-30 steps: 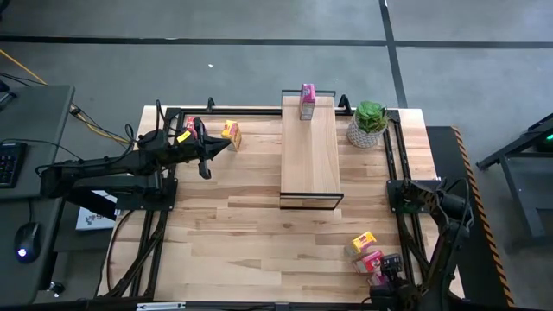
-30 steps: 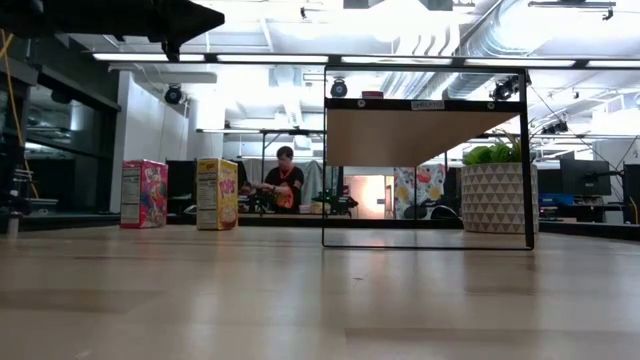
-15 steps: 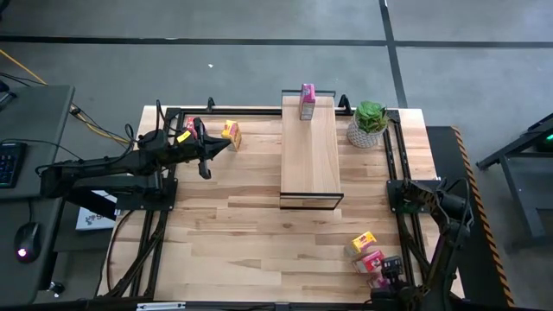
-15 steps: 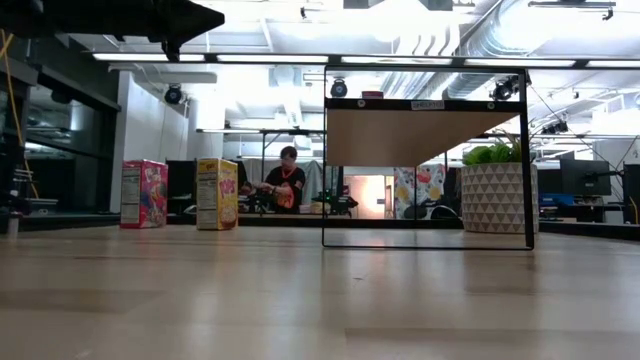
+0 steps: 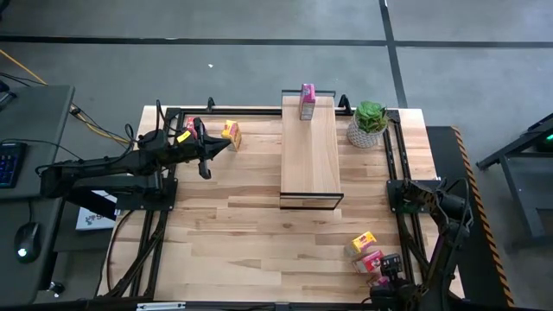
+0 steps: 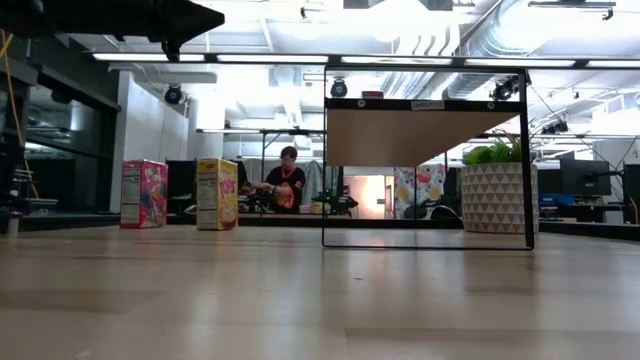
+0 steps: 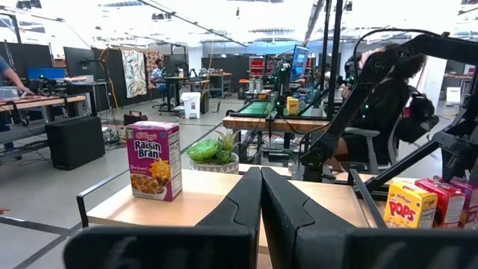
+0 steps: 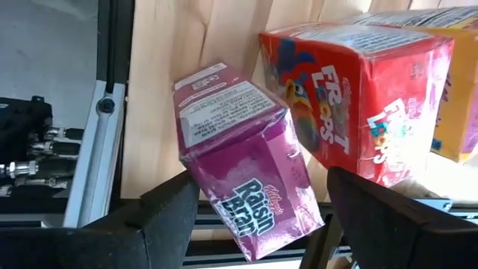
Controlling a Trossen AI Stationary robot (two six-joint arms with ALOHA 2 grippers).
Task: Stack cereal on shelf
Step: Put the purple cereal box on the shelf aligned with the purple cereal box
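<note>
The shelf (image 5: 311, 155) stands mid-table, and only one pink cereal box (image 5: 307, 100) sits on its far end, so most of the stacking remains, by my reading. A red box (image 5: 187, 125) and a yellow box (image 5: 232, 133) wait on the table at the far left. A yellow box (image 5: 363, 243), a red box (image 5: 371, 259) and a pink box (image 8: 250, 175) cluster at the near right. The left gripper (image 5: 204, 149) hovers by the far-left boxes, fingers pressed together and empty. The right gripper (image 8: 258, 217) has its fingers spread either side of the near pink box, not clamped.
</note>
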